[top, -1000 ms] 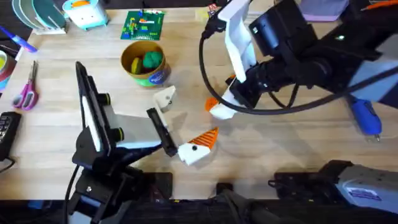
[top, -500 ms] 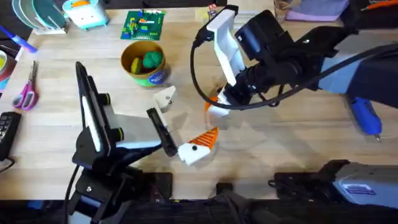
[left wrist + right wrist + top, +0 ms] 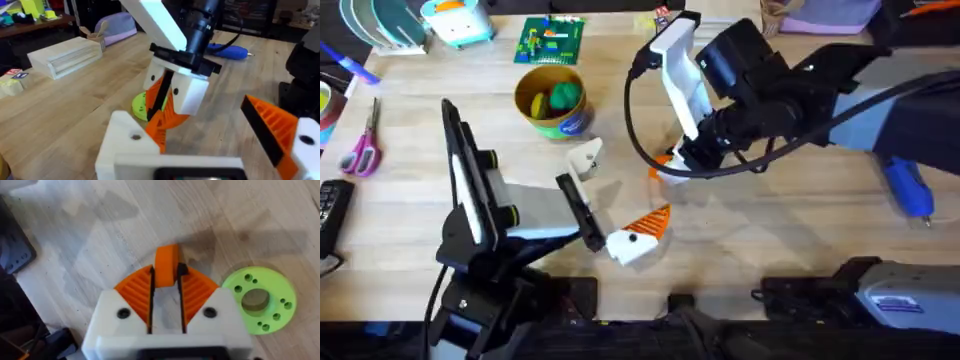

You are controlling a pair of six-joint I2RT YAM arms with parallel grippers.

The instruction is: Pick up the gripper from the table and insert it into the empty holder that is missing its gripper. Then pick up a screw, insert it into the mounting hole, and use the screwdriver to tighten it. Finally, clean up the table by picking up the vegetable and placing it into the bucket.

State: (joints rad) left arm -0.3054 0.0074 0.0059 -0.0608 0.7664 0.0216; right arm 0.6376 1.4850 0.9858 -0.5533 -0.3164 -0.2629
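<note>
One step is in hand, none finished, judging from the layout. The gripper (image 3: 166,266), the small orange ribbed tip, sits pinched upright between the orange pads of the right gripper (image 3: 166,292), whose jaws are closed to a narrow gap around it, just above the table (image 3: 100,235). Seen from the left wrist, the piece hangs below the white finger blocks, close over the planks. A lime-green disc (image 3: 258,299) lies on the table just beside it.

Insertion is not yet done. The holder (image 3: 131,142), the bare white finger block of the left gripper (image 3: 638,236), has no orange tip; its partner finger carries one. The left gripper stands wide open, holding nothing, low over the table near the front edge and apart from the right gripper.

Left to do, as a judgement: carry the tip across and seat it in the holder, then the screw, then the tightening. No screw can be made out. The screwdriver (image 3: 908,187) lies on the table at the far right, under the right arm. The bucket (image 3: 554,101) already holds a green item and a yellow one; whether any vegetable remains on the table cannot be told.

Against a second ago: the right arm has swung back and toward the left, its gripper shifting slightly the same way. Over the last half second it has barely moved. Left arm unchanged.
</note>
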